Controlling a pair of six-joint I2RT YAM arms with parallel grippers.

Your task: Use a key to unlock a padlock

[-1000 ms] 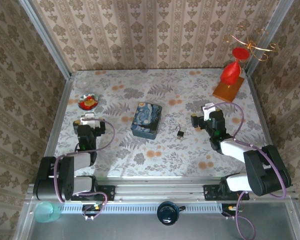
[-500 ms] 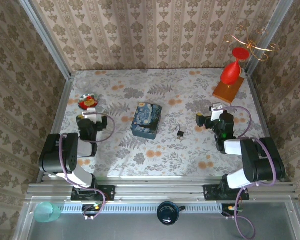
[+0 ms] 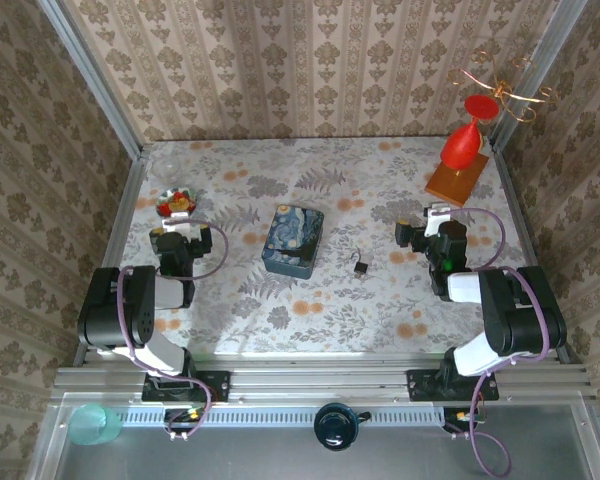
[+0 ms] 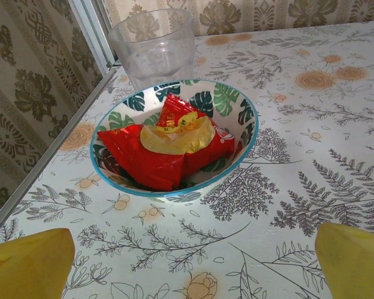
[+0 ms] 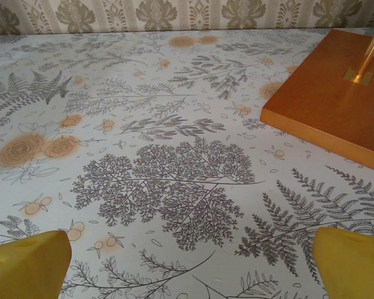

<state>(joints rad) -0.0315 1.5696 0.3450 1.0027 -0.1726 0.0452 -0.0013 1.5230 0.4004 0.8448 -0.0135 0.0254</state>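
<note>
Observing the padlock (image 3: 361, 266) lying loose on the floral table (image 3: 310, 310), just right of centre in the overhead frame, beside the blue painted tin (image 3: 292, 240) but apart from it. Recording the left gripper (image 4: 190, 249) spread wide, grasping nothing, facing a leaf-patterned bowl (image 4: 249, 124) of red packets. Recording the right gripper (image 5: 190, 249) likewise released, facing a wooden base (image 5: 324, 99) at upper right.

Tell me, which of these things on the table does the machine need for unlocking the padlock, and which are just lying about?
For the job:
- padlock
- left hand, open
- right hand, open

Just lying about:
- blue tin
- bowl of red packets
- clear cup
- wooden stand with red ornament
</note>
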